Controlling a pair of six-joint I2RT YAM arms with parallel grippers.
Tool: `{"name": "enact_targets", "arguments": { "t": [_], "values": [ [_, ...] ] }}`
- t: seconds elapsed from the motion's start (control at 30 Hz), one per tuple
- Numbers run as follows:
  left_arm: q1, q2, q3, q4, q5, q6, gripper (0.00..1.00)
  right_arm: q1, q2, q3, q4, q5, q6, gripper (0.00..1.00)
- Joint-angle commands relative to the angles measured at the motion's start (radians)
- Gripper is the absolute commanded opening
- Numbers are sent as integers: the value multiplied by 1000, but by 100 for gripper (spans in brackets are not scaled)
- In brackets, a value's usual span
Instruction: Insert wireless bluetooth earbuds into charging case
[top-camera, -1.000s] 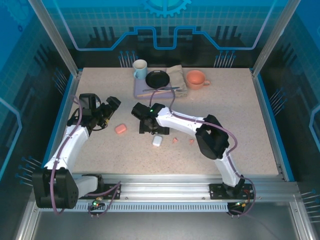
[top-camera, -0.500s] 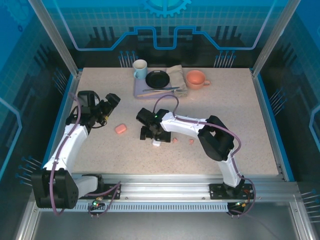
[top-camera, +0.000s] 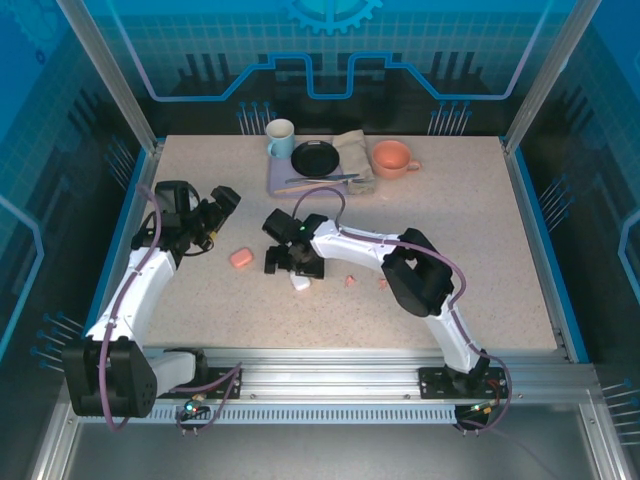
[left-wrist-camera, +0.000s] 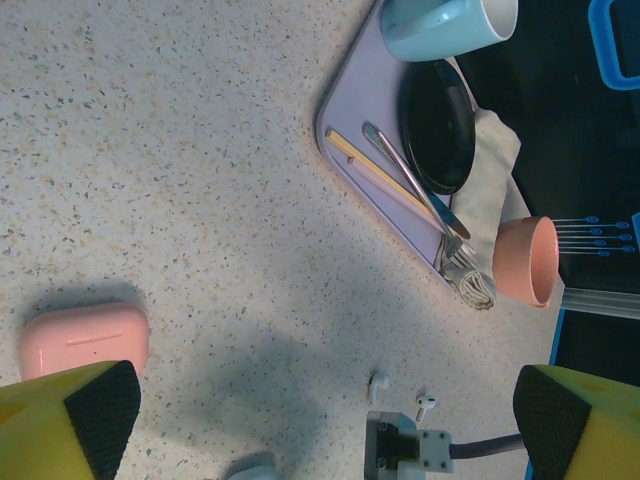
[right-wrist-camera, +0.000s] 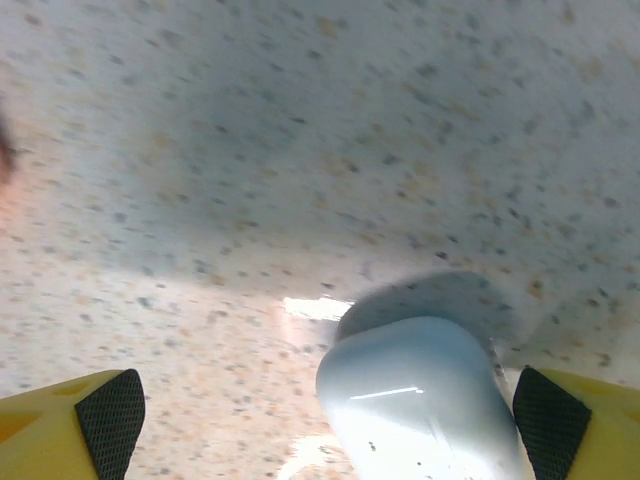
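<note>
Top external: white case (top-camera: 300, 283) far from edges.

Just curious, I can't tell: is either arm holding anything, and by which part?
Nothing is held. The right arm's fingers stand wide open, the white case lying loose on the table between them; the left arm's fingers are open and empty.

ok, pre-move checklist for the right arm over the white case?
1. Right gripper open: ok.
2. White case between its jaws: ok, though off-centre, nearer one jaw.
3. White case lid open: cannot tell.
4. Left gripper open and empty: ok.
5. Pink case lid open: not ok, shut.
6. Two white earbuds lying free on the table: ok.
</note>
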Motion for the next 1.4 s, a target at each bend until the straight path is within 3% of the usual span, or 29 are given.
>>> {"name": "enact_targets", "arguments": {
  "t": [0.0, 0.27, 0.6, 1.37],
  "values": [
    [-2, -4, 17, 7, 5, 1, 99, 0, -1, 43, -2, 9, -38, 98],
    [5, 33, 82, -26, -23, 44, 99, 83, -75, 0, -35, 36, -44, 97],
    [47, 91, 193, -66, -10, 75, 99, 191, -5, 22, -45, -10, -23, 97],
    [51, 78, 184, -46, 0, 58, 99, 63, -20, -57, -59, 43, -59, 97]
  ]
}}
